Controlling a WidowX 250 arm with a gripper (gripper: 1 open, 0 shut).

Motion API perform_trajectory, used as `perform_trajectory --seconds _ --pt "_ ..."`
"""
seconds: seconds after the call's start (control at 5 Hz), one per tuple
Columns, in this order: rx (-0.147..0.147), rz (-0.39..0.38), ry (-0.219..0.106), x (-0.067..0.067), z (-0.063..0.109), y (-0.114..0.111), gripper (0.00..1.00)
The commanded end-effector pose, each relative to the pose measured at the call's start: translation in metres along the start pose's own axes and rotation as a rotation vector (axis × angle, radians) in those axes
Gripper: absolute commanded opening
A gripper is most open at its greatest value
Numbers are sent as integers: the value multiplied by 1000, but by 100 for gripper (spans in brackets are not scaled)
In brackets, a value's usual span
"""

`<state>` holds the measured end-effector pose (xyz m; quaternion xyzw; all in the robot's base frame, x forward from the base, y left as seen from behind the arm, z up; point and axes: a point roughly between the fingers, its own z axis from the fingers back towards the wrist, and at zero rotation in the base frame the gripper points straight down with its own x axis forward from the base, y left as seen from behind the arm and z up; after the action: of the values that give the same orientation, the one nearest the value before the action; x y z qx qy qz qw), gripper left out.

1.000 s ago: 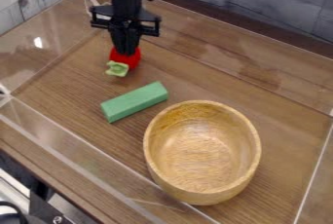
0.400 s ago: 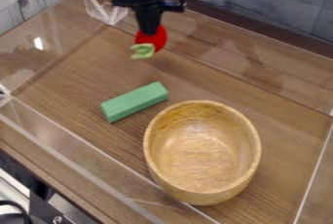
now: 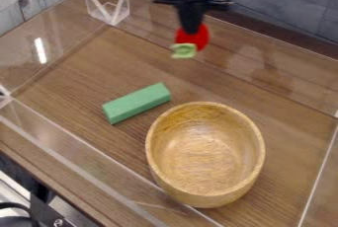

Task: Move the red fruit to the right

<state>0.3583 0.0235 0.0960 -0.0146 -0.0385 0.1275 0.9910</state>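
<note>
The red fruit, small and glossy with a light green leafy cap at its lower end, hangs in the air above the back middle of the wooden table. My gripper comes down from the top edge and is shut on the fruit's upper part. The black fingers cover the top of the fruit. Nothing lies directly beneath it on the wood.
A flat green rectangular block lies left of centre. A large wooden bowl stands at the front right. Clear plastic walls ring the table, and a small clear stand sits at the back left.
The gripper has lifted the red fruit off the table at the back left and carried it to the right, past the block's position, while staying shut on it.
</note>
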Motion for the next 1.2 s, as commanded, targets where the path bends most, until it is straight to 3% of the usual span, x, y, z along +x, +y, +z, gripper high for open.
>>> perform_trajectory --seconds 0.0,0.4,1.0 --pt "-5 -12 -71 15 10 -29 0" --pt "8 9 -62 5 -13 -60 0" --pt "18 6 -34 -4 -45 -66 0"
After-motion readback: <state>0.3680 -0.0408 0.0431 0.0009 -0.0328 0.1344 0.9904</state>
